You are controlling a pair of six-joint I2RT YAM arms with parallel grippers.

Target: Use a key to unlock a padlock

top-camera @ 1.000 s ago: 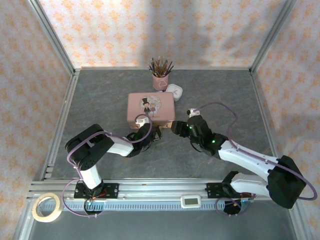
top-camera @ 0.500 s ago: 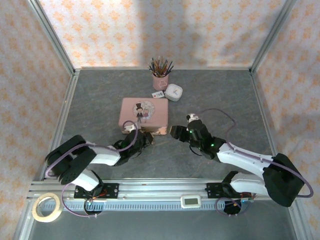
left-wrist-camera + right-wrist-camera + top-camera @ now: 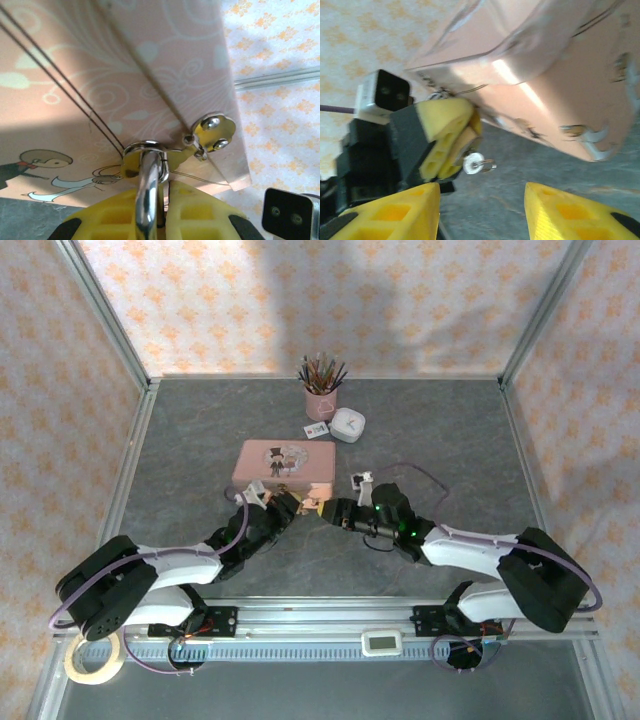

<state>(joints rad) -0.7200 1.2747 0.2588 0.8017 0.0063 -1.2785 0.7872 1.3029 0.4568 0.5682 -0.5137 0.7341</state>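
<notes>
The padlock [image 3: 148, 192], at bottom centre, is pinched in the left pincer [image 3: 161, 202] and steadied against the pink tin's [image 3: 165, 60] hasp [image 3: 212, 132], so the presumed key [image 3: 476, 163] can be reached by the spread right pincer [image 3: 482, 200].

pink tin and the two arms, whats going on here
The left gripper is clamped on the padlock, which is hooked through the hasp on the edge of the tin. A small silver key sticks out beside those fingers, apparently in the lock. The right gripper is open, close to the key, with nothing between its fingers.
</notes>
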